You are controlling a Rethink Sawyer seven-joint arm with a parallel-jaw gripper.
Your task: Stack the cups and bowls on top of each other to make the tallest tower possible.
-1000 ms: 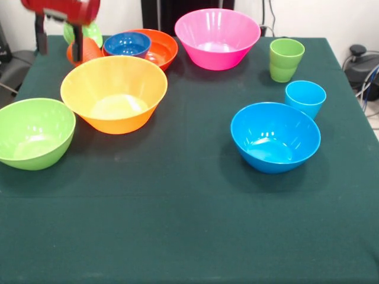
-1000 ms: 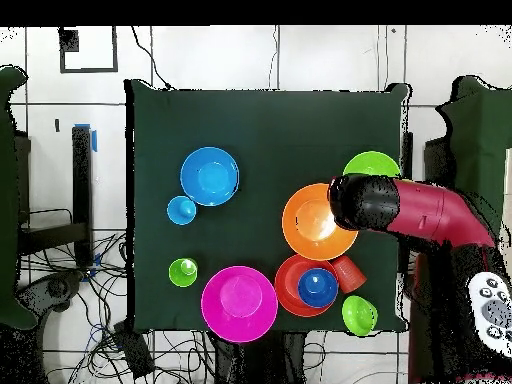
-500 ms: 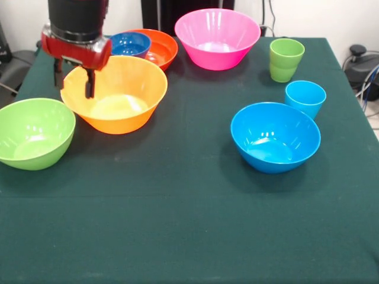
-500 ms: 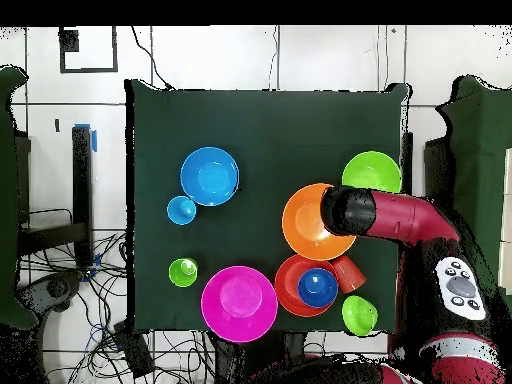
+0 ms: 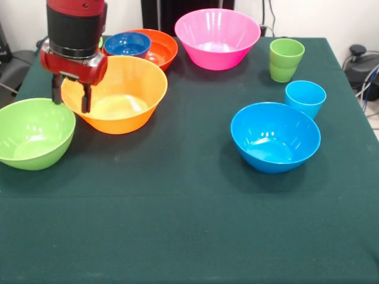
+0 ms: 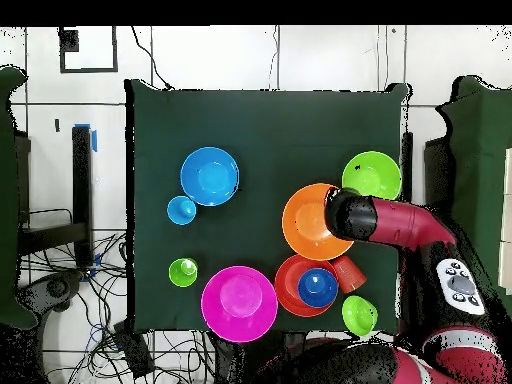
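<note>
Your gripper [image 5: 70, 100] has dropped lower, its two fingers spread apart and, as far as I can tell, either side of the big orange bowl's [image 5: 118, 94] left rim, so you look ready to grab it for stacking.

Seven bowls are sitting on the desk [image 5: 177, 225]: pink [image 5: 217, 38], large orange [image 5: 118, 92], red-orange [image 5: 160, 48], lime green [image 5: 32, 132], blue [image 5: 275, 136], small dark blue [image 5: 127, 44], small green [image 6: 359, 314]. Three cups are showing: green [image 5: 286, 59], light blue [image 5: 305, 98], orange [image 6: 348, 273].
</note>
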